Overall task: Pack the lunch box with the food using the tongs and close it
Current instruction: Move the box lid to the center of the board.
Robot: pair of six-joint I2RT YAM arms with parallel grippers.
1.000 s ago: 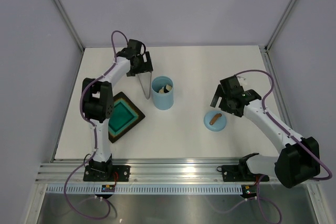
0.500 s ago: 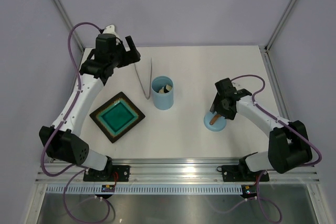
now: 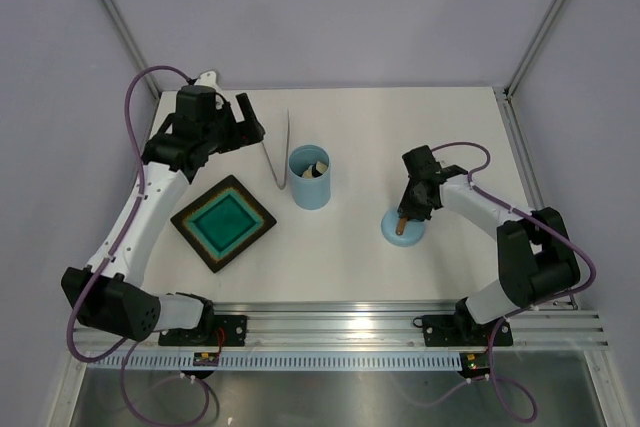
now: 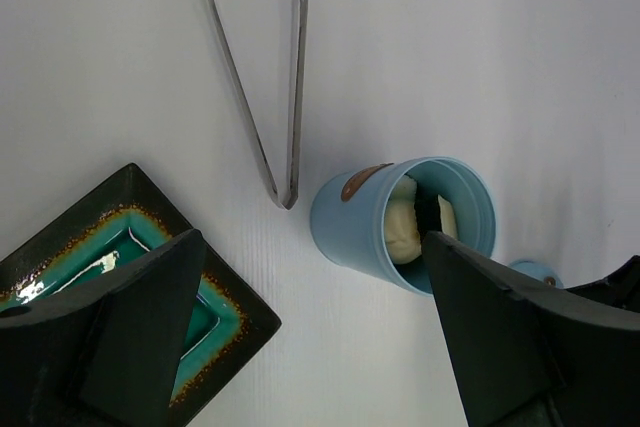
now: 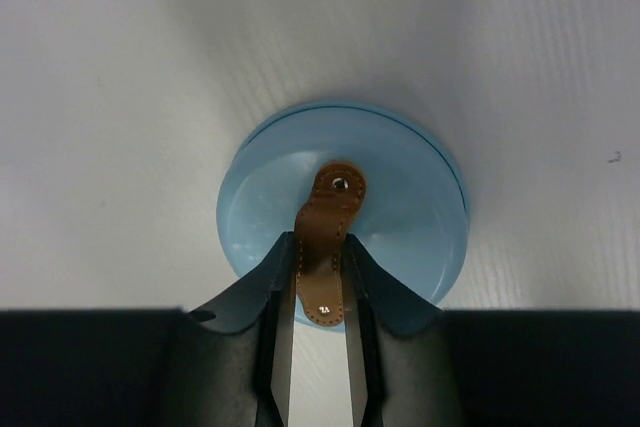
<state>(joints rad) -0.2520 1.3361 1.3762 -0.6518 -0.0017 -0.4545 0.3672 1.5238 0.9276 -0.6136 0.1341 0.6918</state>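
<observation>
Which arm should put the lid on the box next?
Right. The right gripper pinches the lid's brown handle. The left gripper hangs open on the far side of the box, by the tongs, away from the lid.

**White table** (image 3: 400,137), contents:
- Light blue plastic cylinder lunch box (image 3: 309,187): upright, mid-table; beige and white food pieces (image 4: 402,232) inside.
- Slim silvery-grey metal tongs (image 4: 296,97): flat, just left of the lunch box, joined end nearest, arms pointing far.
- Dark square tray (image 3: 223,223): left of the tongs, nearer, apart.
- Round blue lid (image 5: 400,197): right of the lunch box, nearer; brown handle (image 5: 325,227) on top, between the right gripper (image 5: 320,247) fingers.
</observation>
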